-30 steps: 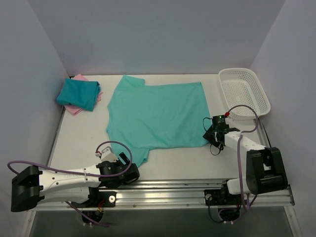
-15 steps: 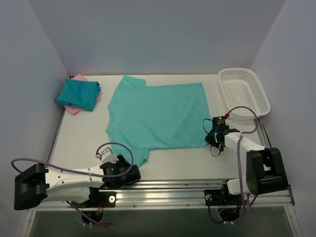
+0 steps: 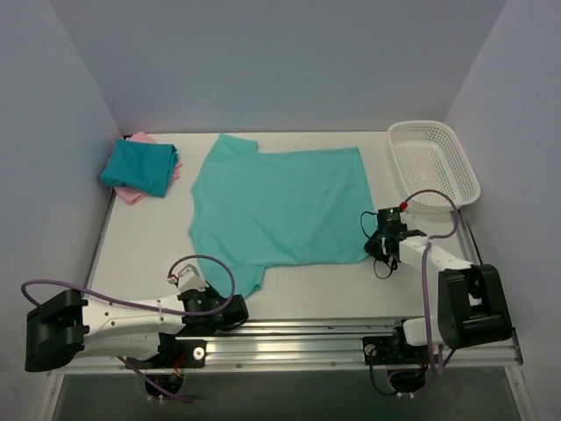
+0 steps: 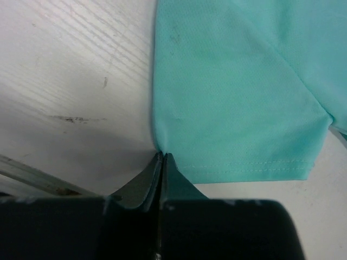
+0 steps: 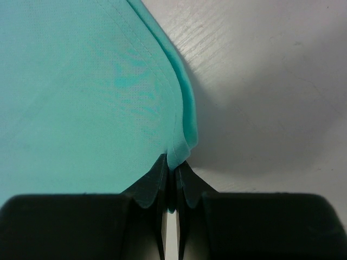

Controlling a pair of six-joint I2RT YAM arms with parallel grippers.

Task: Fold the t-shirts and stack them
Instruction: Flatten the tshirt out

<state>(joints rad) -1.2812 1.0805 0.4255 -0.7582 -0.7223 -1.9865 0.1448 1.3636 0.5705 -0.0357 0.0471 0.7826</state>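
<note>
- White desk (image 3: pixel 140 246) carries everything, with both arm bases at its near edge.
- Light teal-green t-shirt (image 3: pixel 280 206) lies spread flat across the middle of the desk, one short sleeve pointing to the far left and the other toward the near edge.
- White mesh basket (image 3: pixel 434 125) sits at the far right corner, apart from the spread shirt.
- Darker teal-blue t-shirt (image 3: pixel 138 167) is folded at the far left corner, lying on top of the pink t-shirt (image 3: pixel 131 195), whose edges peek out beneath it.
- Right claw (image 5: pixel 172 162) is low on the desk at the spread shirt's near right corner. Its fingers are pinched tight on the doubled hem, and teal cloth shows between them.
- Left claw (image 4: pixel 162 157) is low at the near sleeve. Its fingers are pressed together with no gap, right at the sleeve's outer corner, and the corner of the cloth seems caught between the tips.
</note>
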